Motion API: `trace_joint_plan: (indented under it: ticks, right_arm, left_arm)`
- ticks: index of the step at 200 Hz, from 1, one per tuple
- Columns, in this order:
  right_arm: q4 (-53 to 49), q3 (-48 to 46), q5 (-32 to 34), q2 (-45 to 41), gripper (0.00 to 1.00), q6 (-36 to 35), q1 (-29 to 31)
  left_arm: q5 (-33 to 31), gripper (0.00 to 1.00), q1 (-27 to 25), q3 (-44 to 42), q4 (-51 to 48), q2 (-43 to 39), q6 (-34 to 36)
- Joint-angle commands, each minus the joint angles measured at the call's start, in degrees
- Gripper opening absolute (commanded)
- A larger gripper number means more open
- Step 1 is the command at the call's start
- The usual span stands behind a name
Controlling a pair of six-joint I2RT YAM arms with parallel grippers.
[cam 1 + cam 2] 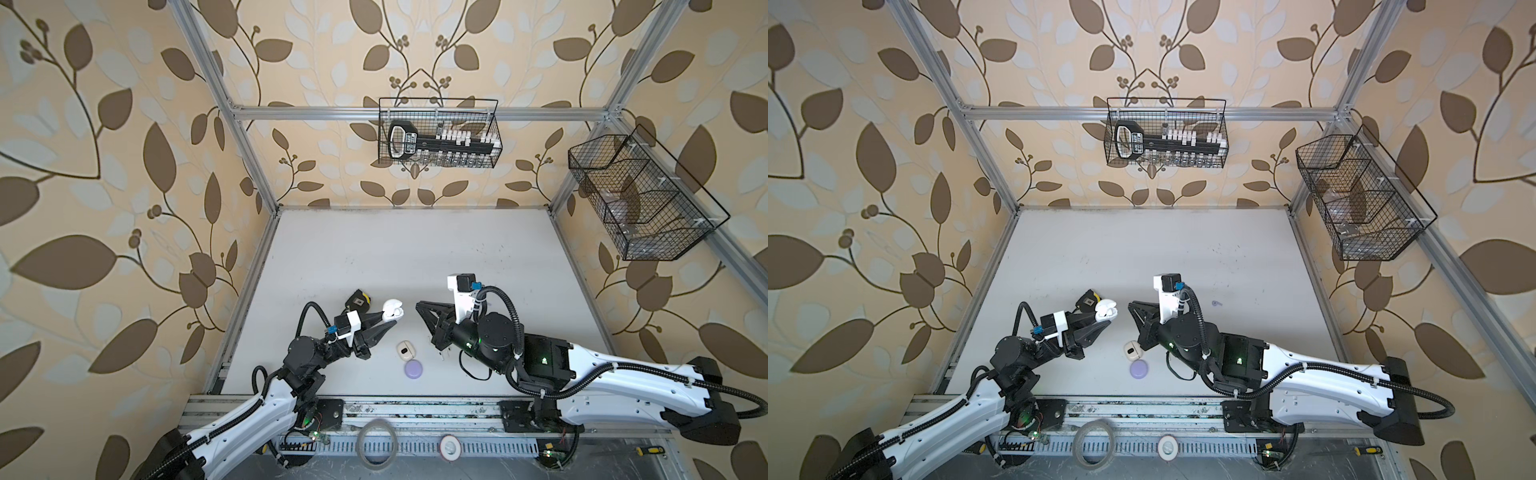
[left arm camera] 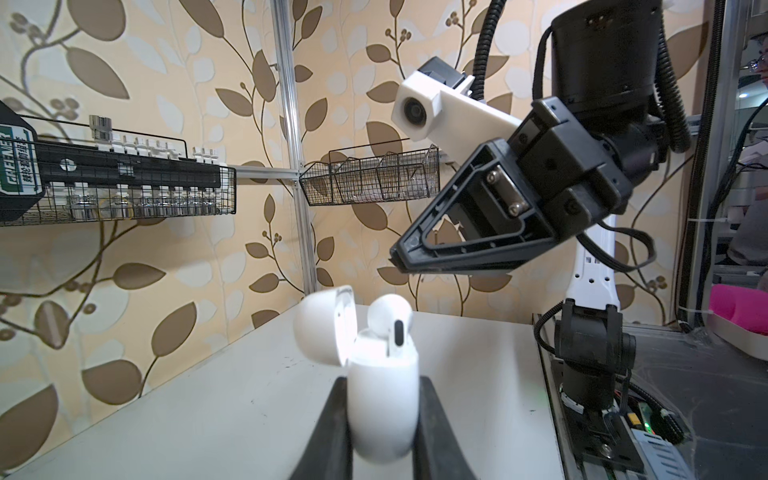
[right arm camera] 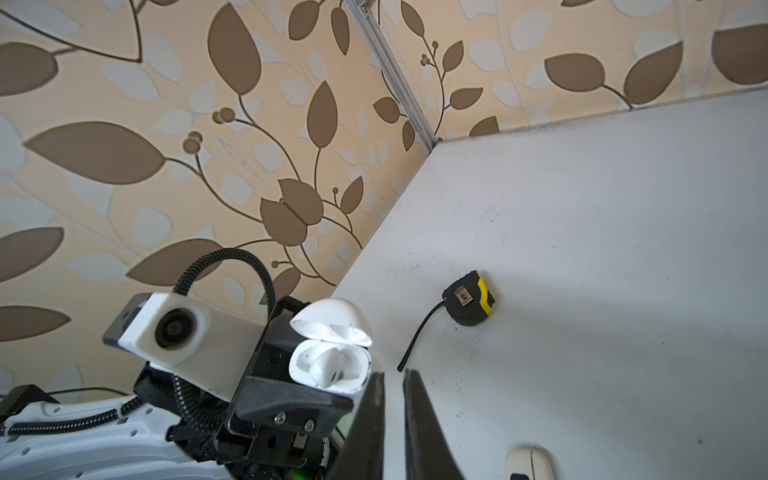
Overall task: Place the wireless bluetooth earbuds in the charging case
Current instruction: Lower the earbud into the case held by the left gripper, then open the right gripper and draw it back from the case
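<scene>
White glossy plastic charging case point(image 2: 384, 419), lid hinged open: clamped upright in left gripper point(image 2: 383, 379). White stemmed earbud point(image 2: 390, 316): standing in one well, seemingly not fully seated. Other well: apparently vacant. Right gripper point(image 3: 392, 374): jaws narrow, empty, just beside case. Small lavender earbud point(image 1: 1216, 303): loose on grey table point(image 1: 374, 257), well apart. Judged outstanding: seating, second earbud.
</scene>
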Motion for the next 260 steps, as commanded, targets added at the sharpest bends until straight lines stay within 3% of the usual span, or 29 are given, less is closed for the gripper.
trace_joint_plan:
  ticks: [1,75,168,205,260]
  right_arm:
    - [-2.86,3.48,-1.67,2.61,0.1,-1.65,0.4]
    - [-4.13,9.47,-6.63,9.55,0.07,-4.62,0.96]
    - [-8.84,14.13,-4.97,13.29,0.07,-6.29,1.47]
    - [-11.68,13.79,0.51,10.07,0.07,-6.27,2.28]
    - [-19.52,6.31,7.77,-3.35,0.27,-4.86,2.67]
  left_arm:
    - [-0.41,0.0,-0.08,1.11,2.03,0.02,0.84]
    - [0.1,0.0,-0.08,1.28,1.48,-0.33,1.0]
    - [0.82,0.0,-0.08,1.37,1.83,-0.09,0.89]
    - [-0.81,0.0,-0.08,1.11,2.01,0.11,0.64]
    - [-3.2,0.0,-0.08,1.26,5.61,4.42,-3.48]
